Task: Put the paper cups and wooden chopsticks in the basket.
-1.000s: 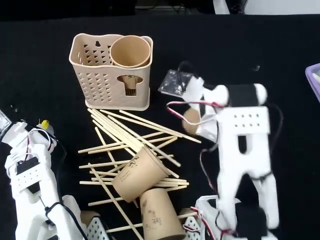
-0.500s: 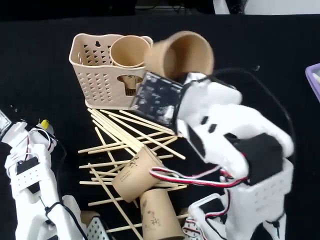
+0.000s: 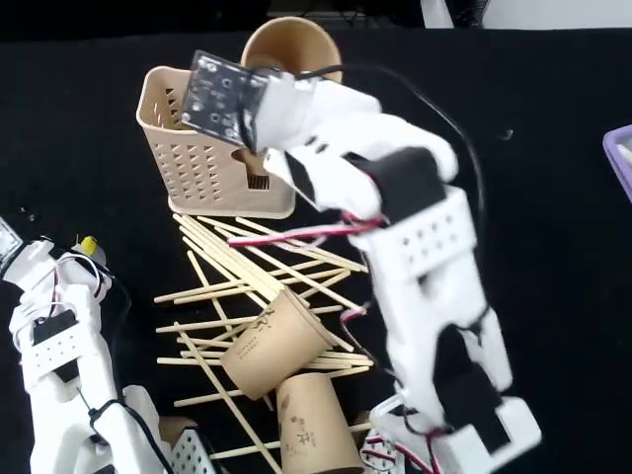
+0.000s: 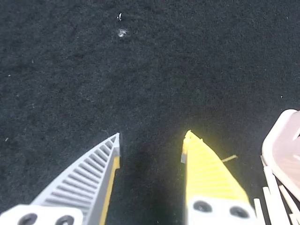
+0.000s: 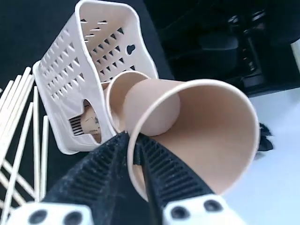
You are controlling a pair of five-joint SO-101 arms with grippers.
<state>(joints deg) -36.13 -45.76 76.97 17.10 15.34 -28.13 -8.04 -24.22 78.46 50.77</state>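
Above the basket's (image 3: 197, 173) far right corner, the right jaws pinch the rim of a tilted paper cup (image 3: 291, 47), one jaw inside and one outside. The cup's base is aimed at the mouth of a second cup (image 5: 117, 93) that already sits in the basket. In front of the basket, wooden chopsticks (image 3: 247, 262) lie scattered on the black worktop (image 3: 553, 247). Two more cups (image 3: 276, 346) (image 3: 316, 425) lie on their sides among them. Well off from the basket, the left jaws are spread, with nothing between them.
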